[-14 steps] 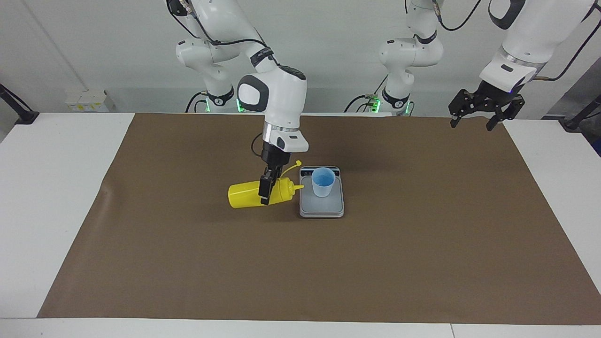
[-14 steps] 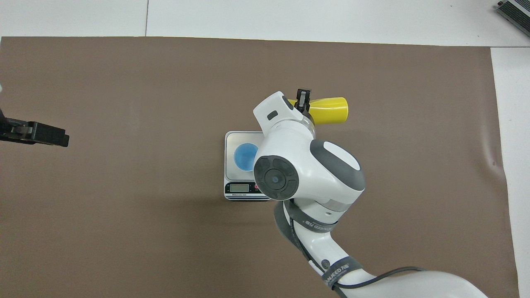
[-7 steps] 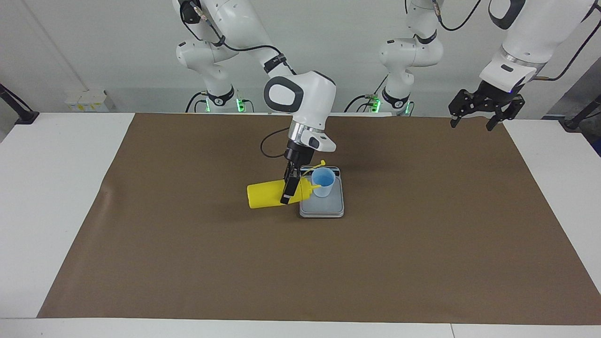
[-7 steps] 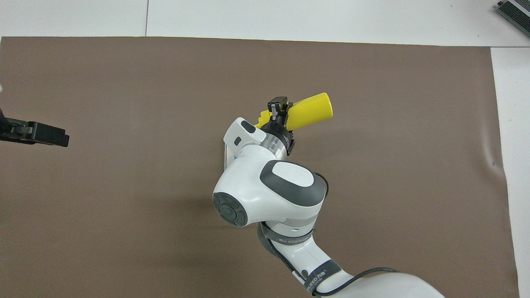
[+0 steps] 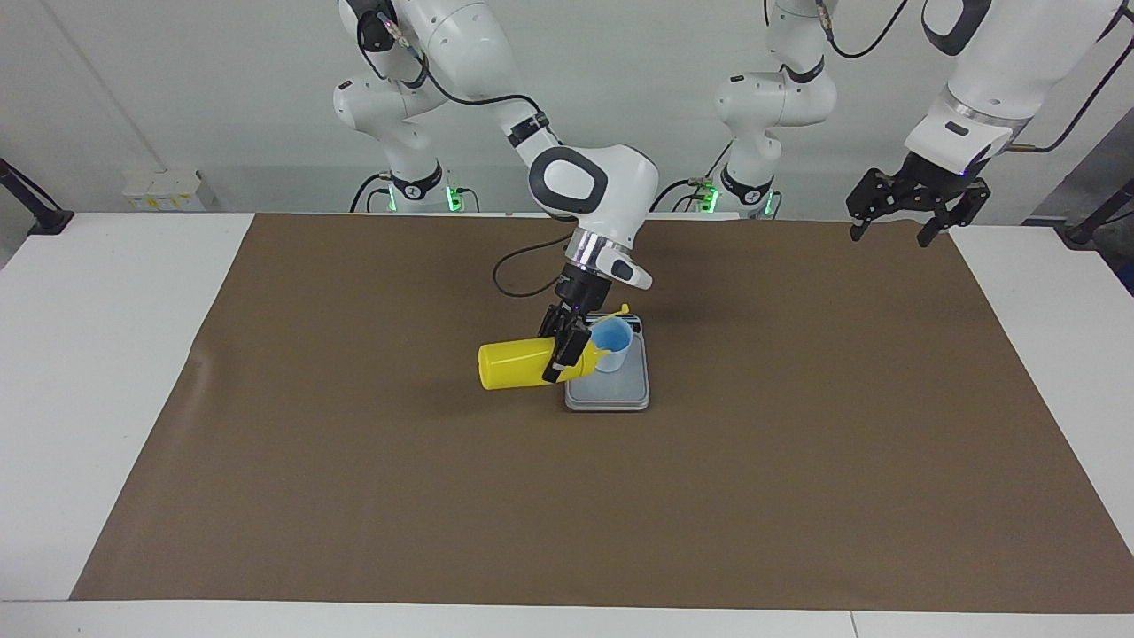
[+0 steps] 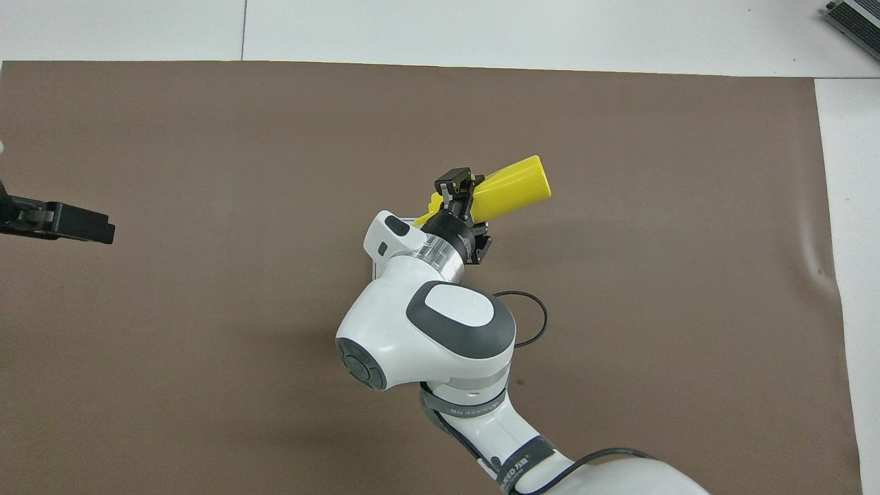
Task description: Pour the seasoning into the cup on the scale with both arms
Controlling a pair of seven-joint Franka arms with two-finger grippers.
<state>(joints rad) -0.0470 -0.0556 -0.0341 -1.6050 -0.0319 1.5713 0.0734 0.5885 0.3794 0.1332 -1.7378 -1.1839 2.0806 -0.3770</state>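
Right pincer (image 5: 564, 354): clamped on bottle (image 5: 518, 363), carried closer since a second ago; nozzle now at cup (image 5: 613, 344) rim, over scale (image 5: 611, 390). Left pincer (image 5: 902, 215): apart, waiting, unmoved over surface (image 5: 133, 354) edge.

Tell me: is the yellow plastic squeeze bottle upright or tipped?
Tipped: the yellow plastic squeeze bottle lies sideways, nozzle at the pale blue cup.

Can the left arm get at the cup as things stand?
Probably not cleanly. The cup sits on the scale, but the right gripper holds the yellow bottle tipped with its nozzle at the rim, crowding it. The left gripper hangs open over the mat's edge at its own end.
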